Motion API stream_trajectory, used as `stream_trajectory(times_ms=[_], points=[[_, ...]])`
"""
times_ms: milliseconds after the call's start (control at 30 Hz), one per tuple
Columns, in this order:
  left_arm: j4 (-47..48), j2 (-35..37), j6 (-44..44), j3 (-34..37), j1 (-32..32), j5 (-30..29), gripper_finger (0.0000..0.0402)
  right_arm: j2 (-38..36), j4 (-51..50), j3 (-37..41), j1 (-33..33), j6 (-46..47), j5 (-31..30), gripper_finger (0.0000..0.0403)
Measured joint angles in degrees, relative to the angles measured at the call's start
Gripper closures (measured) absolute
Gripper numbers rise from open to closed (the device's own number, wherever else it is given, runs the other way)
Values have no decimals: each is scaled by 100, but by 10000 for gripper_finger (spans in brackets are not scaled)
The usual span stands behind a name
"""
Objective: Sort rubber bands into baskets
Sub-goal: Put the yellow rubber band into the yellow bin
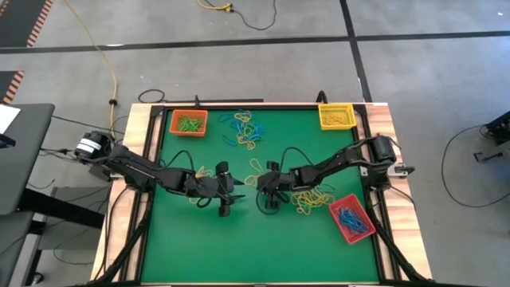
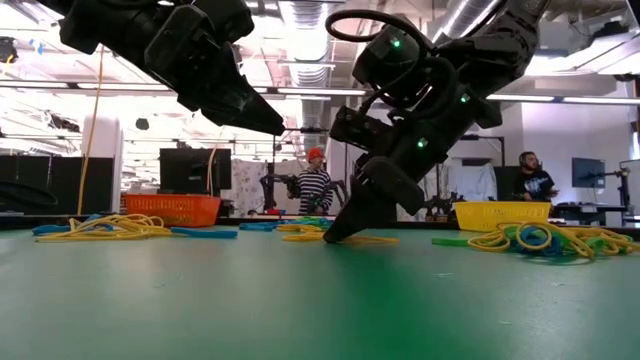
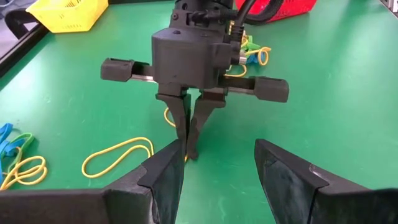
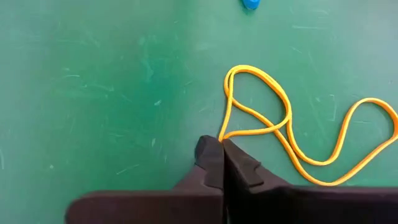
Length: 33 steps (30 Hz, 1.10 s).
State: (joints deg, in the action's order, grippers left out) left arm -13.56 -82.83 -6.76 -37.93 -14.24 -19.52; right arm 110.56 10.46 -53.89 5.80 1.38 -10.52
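My right gripper stands at the middle of the green table, its fingers shut on a yellow rubber band that lies on the mat. My left gripper is open and empty. It faces the right gripper from the table's left and hangs above the mat in the low view. The orange basket holds green bands, the yellow basket yellow ones, and the red basket blue ones. My right gripper pinches the yellow band's near end between the free ends of its two fingers. The fingers slant down from above, and their tips reach the mat. The band lies slack on the table, twisted into loops beyond the fingers.
A mixed pile of yellow, blue and green bands lies at the far middle of the table. More yellow bands lie under the right arm, and a few lie by the left arm. People stand in the room behind the table.
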Motion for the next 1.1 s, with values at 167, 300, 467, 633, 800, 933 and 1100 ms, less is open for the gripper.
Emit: stream_trajectory(times_ms=[167, 300, 467, 633, 800, 933, 1100], points=[[-2, 0, -4, 0, 0, -3, 217, -41, -72, 0, 17, -40, -29, 386], [-7, 0, -7, 1, 0, -3, 217, -327, -448, 22, 106, -248, -334, 392], [-7, 0, -9, 0, 0, -3, 217, -1102, -1090, 15, 122, -398, -858, 392], [-7, 0, -11, 0, 0, -29, 217, -1917, -1932, 17, 97, -445, -1627, 392], [-8, 0, -16, 0, -1, -32, 217, -2632, -2706, 17, -70, -443, -2413, 392], [-8, 0, -46, 0, -16, -35, 217, -3213, -3122, 17, -322, -365, -2867, 392], [-10, 0, -52, 0, -63, -54, 217, -3810, -3536, 17, -729, -292, -3328, 392]])
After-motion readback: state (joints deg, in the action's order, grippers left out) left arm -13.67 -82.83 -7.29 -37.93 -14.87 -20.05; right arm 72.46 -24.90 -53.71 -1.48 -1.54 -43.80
